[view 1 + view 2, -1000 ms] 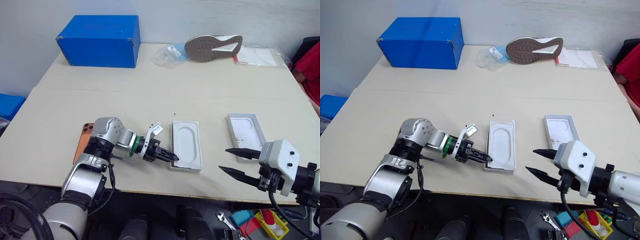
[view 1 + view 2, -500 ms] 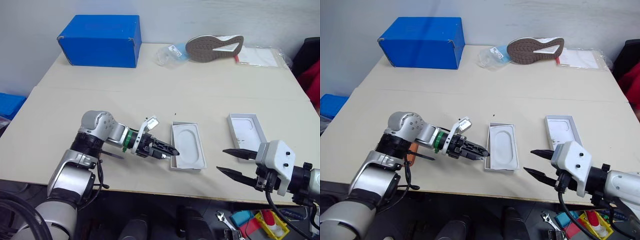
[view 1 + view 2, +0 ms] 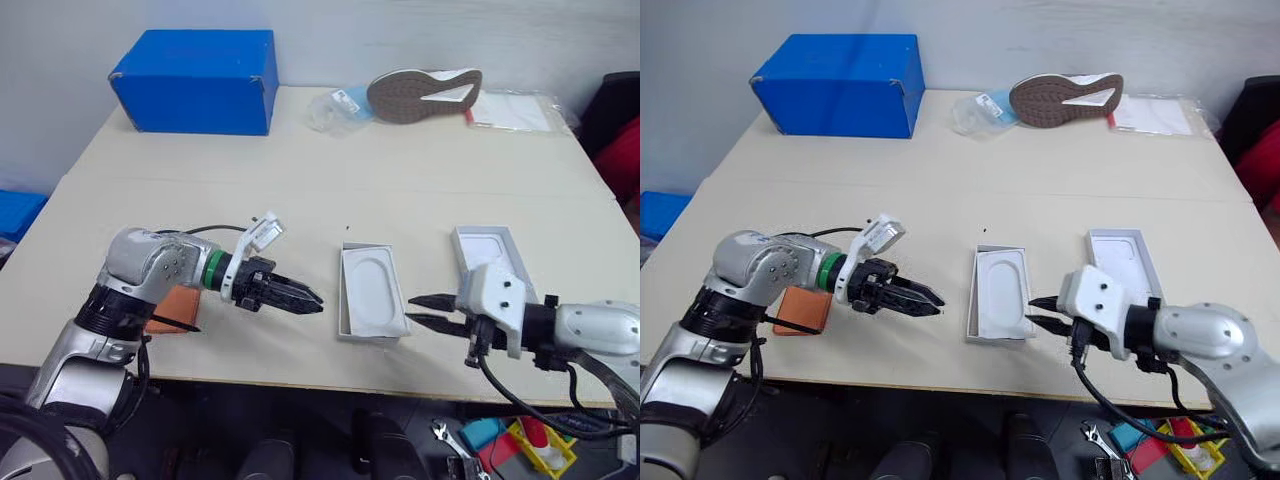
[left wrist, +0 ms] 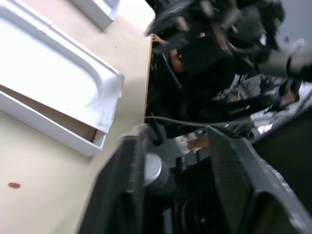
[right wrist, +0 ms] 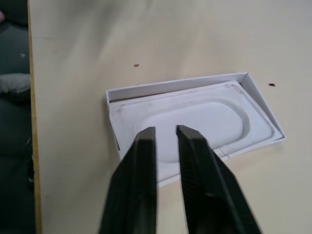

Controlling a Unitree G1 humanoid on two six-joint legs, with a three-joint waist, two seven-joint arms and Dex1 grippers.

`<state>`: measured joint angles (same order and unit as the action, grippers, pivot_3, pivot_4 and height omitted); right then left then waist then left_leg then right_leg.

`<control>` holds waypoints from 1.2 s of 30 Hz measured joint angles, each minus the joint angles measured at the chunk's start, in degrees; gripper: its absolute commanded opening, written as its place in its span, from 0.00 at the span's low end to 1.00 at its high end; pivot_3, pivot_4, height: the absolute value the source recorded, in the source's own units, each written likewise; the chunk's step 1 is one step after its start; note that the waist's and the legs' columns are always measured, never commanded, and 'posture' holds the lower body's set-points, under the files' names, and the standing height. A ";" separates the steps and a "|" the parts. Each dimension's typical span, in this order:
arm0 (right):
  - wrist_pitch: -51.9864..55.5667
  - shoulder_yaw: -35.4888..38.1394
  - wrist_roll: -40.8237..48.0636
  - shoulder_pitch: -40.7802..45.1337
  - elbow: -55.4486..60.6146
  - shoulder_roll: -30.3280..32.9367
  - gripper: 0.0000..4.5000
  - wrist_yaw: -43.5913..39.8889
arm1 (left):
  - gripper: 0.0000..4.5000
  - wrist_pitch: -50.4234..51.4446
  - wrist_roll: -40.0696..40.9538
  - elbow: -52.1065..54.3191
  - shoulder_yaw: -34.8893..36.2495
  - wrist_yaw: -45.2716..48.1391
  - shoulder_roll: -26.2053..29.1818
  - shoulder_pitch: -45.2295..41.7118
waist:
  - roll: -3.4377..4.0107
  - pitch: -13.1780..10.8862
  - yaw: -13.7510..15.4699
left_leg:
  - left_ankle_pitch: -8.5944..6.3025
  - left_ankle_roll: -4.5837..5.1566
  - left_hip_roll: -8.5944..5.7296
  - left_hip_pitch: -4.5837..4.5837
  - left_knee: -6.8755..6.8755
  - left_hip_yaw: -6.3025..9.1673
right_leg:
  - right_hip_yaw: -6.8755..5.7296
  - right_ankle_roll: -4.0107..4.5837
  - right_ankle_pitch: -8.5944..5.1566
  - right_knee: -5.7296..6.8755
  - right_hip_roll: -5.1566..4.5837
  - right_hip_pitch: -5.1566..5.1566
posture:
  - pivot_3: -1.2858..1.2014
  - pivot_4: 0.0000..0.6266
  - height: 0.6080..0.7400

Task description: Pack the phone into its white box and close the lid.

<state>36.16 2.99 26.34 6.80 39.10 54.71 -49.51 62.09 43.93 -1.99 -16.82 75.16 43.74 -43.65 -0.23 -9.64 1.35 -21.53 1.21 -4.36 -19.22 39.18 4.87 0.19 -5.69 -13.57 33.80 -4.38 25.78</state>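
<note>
The orange phone (image 3: pixel 176 301) lies flat near the table's front left, partly hidden under my left arm. The white box (image 3: pixel 342 300) sits mid-table with a white moulded insert (image 3: pixel 372 288) resting in it; brown shows under the insert (image 4: pixel 53 83). My left gripper (image 3: pixel 315 303) hovers between phone and box, pointing at the box, its fingers a narrow gap apart and empty. My right gripper (image 3: pixel 412 310) is nearly shut with its tips at the box's right edge, over the insert (image 5: pixel 195 122). A shallow shell that is white inside, which I take for the lid (image 3: pixel 488 247), lies to the right.
A blue box (image 3: pixel 195 80) stands at the back left. A shoe (image 3: pixel 425 94) and clear plastic bags (image 3: pixel 512 110) lie along the back edge. Both grippers work close to the table's front edge. A bin of tools (image 3: pixel 1180 445) sits below at the right.
My left gripper has drawn back to the left and risen, away from the box's edge. My right gripper has advanced leftward to the box and partly closed its fingers.
</note>
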 measured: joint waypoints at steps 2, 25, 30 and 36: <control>0.08 -3.69 -1.74 2.96 -2.41 -0.49 0.00 0.04 | 0.05 -6.41 -2.87 1.07 0.42 3.23 2.66 2.34 | 0.01 0.00 0.07 | 0.00 0.01 -0.01 -0.02 0.00 0.00 | 0.00 0.00 0.00 -0.03 -0.01 -0.01 | 0.52 0.24 1.00; -4.28 -27.14 -17.66 18.93 -21.77 -15.27 0.00 -2.76 | 0.00 -28.14 -15.05 -3.07 4.91 6.78 -1.82 3.68 | -0.02 -0.02 -0.37 | 0.01 0.10 0.00 -0.09 0.01 -0.01 | -0.05 -0.01 0.01 0.15 0.06 0.05 | 0.52 0.24 1.00; -3.48 -27.32 -18.30 19.81 -22.48 -16.86 0.00 -2.69 | 0.00 -27.53 -15.05 -2.92 4.91 6.83 -2.56 3.45 | -0.02 -0.02 -0.62 | 0.00 0.10 0.00 -0.11 0.01 -0.01 | -0.05 -0.01 0.01 0.18 0.06 0.10 | 0.52 0.24 1.00; -0.44 -23.86 -15.99 19.89 -18.73 -16.49 0.00 -3.19 | 0.00 -27.56 -15.26 -2.93 4.87 6.87 -3.27 3.44 | -0.02 -0.02 -0.53 | 0.00 0.10 -0.01 -0.14 0.01 0.00 | -0.05 -0.01 0.01 0.18 0.05 0.11 | 0.52 0.24 1.00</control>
<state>35.72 -20.87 10.35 26.69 20.37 38.22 -52.70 34.54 28.67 -4.92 -11.95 82.03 40.47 -40.21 -0.24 -9.66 0.82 -21.53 1.31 -4.36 -19.37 39.19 4.86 0.15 -5.71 -13.56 33.98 -4.33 25.89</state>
